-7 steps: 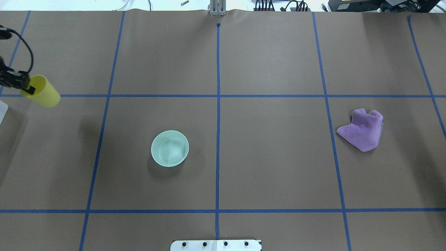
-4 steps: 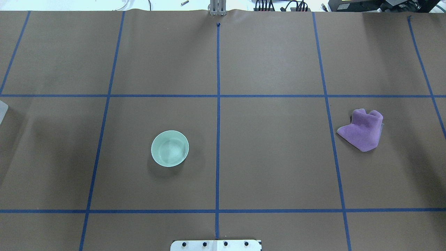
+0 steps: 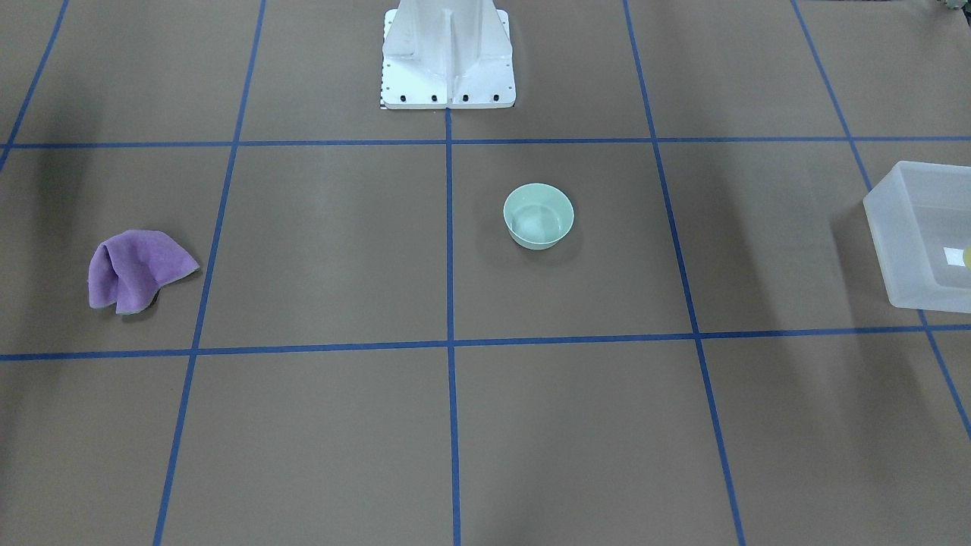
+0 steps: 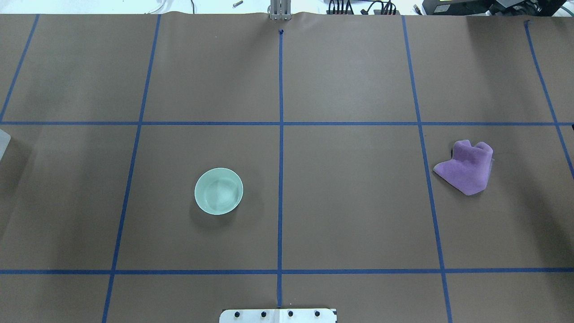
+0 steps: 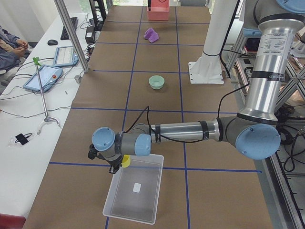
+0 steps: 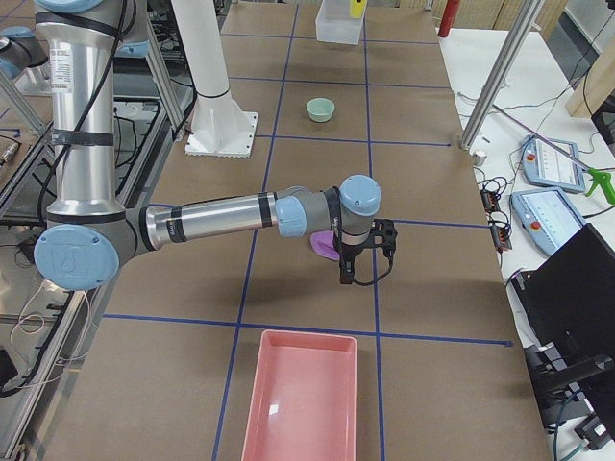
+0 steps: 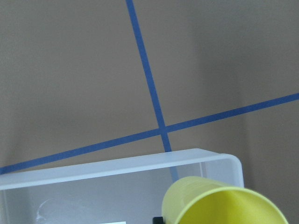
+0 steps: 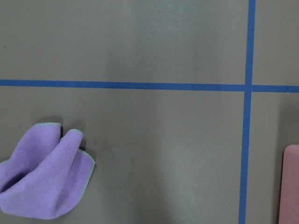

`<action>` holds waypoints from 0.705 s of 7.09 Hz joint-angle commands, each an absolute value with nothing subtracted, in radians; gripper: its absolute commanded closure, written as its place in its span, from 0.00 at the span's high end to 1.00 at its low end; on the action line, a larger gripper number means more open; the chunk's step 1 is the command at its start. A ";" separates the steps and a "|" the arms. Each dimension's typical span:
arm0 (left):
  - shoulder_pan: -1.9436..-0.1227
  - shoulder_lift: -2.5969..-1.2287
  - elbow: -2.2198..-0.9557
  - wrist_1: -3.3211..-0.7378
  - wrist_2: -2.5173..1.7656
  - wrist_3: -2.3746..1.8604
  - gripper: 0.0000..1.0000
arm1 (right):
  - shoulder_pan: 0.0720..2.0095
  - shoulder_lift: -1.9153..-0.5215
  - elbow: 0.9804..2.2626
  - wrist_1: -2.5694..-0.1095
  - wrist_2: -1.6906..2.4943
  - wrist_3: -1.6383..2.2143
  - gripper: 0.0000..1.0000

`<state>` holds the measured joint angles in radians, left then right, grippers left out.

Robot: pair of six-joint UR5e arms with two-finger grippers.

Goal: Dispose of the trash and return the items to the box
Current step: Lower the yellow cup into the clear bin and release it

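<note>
The yellow cup (image 7: 224,205) is tilted over the near end of the translucent box (image 7: 117,168), held by my left gripper (image 5: 118,165); a black fingertip (image 7: 159,219) shows against its side. The exterior left view shows the cup (image 5: 125,161) above the box's rim (image 5: 136,191). The mint-green bowl (image 4: 219,191) stands upright and empty on the table, left of centre, and also shows in the front view (image 3: 538,216). My right gripper (image 6: 352,273) hangs just beside the purple cloth (image 6: 325,248); it is open.
The purple cloth (image 4: 466,168) lies crumpled at the right. A pink tray (image 6: 303,403) sits at the table's right end. The white robot base (image 3: 447,61) stands at mid-table. Only a corner of the box (image 4: 2,141) shows in the overhead view.
My left gripper with the yellow cup has moved left, out of the overhead view. The bowl and the cloth have not moved.
</note>
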<state>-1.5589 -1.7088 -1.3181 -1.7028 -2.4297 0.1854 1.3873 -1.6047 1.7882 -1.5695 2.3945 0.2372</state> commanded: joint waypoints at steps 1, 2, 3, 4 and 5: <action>-1.559 -1.680 -1.309 -1.750 -2.430 0.132 0.00 | 1.382 -1.605 1.789 -1.569 2.395 0.238 1.00; -1.548 -1.677 -1.269 -1.844 -2.430 0.054 0.00 | 1.382 -1.605 1.789 -1.569 2.395 0.238 1.00; -1.510 -1.675 -1.215 -1.979 -2.430 -0.033 0.00 | 1.382 -1.605 1.789 -1.569 2.395 0.238 1.00; -1.488 -1.677 -1.172 -2.081 -2.428 -0.091 0.00 | 1.382 -1.606 1.789 -1.571 2.395 0.238 1.00; -1.482 -1.674 -1.170 -2.097 -2.430 -0.115 0.00 | 1.382 -1.606 1.789 -1.571 2.396 0.238 1.00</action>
